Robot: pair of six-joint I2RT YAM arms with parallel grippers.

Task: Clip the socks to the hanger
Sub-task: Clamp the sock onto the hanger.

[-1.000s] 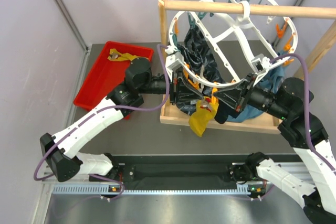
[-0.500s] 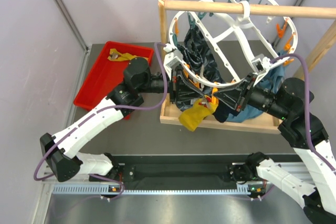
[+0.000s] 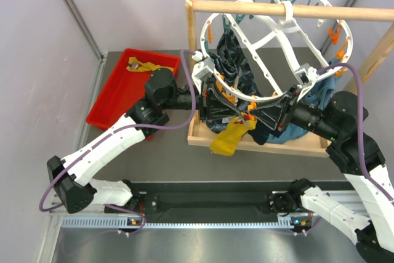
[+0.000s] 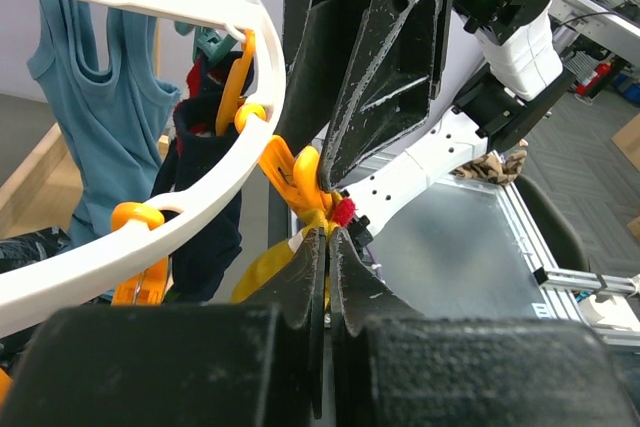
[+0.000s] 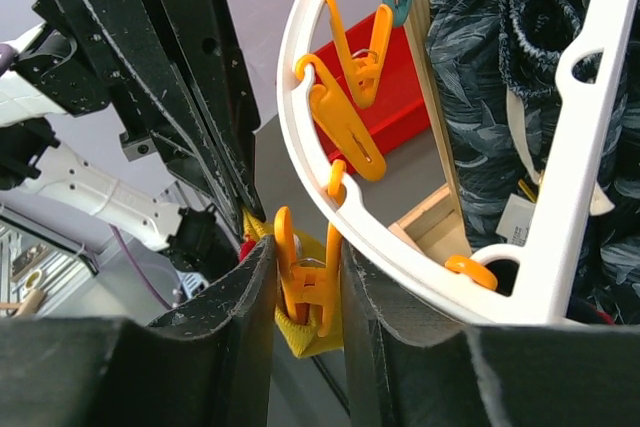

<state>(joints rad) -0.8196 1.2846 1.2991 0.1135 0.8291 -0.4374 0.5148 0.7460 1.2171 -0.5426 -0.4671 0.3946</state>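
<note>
Apparently the yellow sock (image 3: 229,138) hangs between both grippers' fingertips.

Robot lab: partitioned test cell (image 3: 74,10)

No readable text, brand names, numbers or signs appear in any view. A small pale tag (image 5: 512,215) on the dark patterned cloth, right of the right wrist view, looks blank.
</note>
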